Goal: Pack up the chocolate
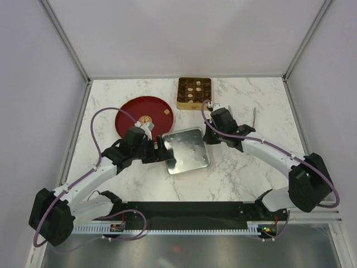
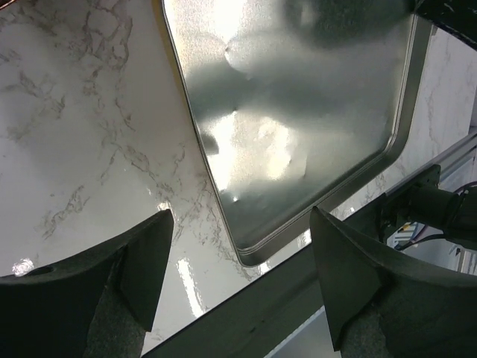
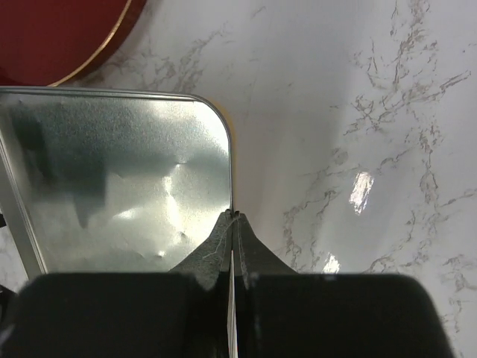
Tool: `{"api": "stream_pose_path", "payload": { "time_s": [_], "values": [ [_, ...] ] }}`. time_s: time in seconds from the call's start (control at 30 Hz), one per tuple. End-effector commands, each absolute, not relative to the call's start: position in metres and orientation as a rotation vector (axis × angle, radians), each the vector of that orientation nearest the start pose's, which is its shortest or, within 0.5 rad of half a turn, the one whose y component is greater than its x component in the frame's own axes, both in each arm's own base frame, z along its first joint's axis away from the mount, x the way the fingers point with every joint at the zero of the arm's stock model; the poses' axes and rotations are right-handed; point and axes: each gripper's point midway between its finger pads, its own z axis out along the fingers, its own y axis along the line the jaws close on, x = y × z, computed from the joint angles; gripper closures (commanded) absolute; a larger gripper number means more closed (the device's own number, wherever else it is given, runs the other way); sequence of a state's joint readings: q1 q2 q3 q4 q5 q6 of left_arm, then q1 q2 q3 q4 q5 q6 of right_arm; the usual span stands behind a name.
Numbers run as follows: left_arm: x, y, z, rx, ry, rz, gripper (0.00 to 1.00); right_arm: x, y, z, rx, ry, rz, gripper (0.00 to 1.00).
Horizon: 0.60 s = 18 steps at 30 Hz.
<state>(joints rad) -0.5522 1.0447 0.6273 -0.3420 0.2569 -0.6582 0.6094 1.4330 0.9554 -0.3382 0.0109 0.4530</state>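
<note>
Several chocolate pieces [image 1: 191,88] sit in the compartments of the square gold tin [image 1: 179,104] at the back. One light piece [image 1: 165,112] lies on the red dish [image 1: 129,111], to the right of its gold emblem. A silver tin lid [image 1: 187,149] lies inside up in the middle. It also shows in the left wrist view [image 2: 298,112] and the right wrist view [image 3: 112,186]. My right gripper [image 1: 207,136] [image 3: 235,221] is shut on the lid's right rim. My left gripper [image 1: 163,149] [image 2: 242,276] is open at the lid's left edge, with the lid's corner ahead of its fingers.
A thin metal tool [image 1: 254,117] lies on the marble at the right. The red dish's edge [image 3: 59,30] is close behind the lid. A black strip [image 1: 195,215] runs along the near table edge. Enclosure walls stand on three sides.
</note>
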Motion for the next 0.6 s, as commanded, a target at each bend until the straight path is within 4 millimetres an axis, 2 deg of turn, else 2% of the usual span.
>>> {"api": "stream_pose_path", "payload": {
  "time_s": [0.0,0.17,0.33,0.5,0.57],
  "values": [
    [0.207,-0.222,0.133,0.029,2.445,-0.964,0.19,0.292,0.233,0.135,-0.172,2.383,0.586,1.0],
    [0.213,-0.222,0.15,0.002,2.389,-0.966,0.21,0.285,0.239,0.152,-0.201,2.353,0.668,1.0],
    [0.215,-0.217,0.155,-0.007,2.368,-0.939,0.35,0.28,0.237,0.158,-0.21,2.34,0.707,1.0],
    [0.212,-0.225,0.159,0.041,2.372,-0.989,0.5,0.279,0.238,0.167,-0.215,2.321,0.751,1.0],
    [0.212,-0.229,0.166,0.064,2.357,-1.023,0.57,0.279,0.242,0.173,-0.222,2.305,0.789,1.0]
  ]
}}
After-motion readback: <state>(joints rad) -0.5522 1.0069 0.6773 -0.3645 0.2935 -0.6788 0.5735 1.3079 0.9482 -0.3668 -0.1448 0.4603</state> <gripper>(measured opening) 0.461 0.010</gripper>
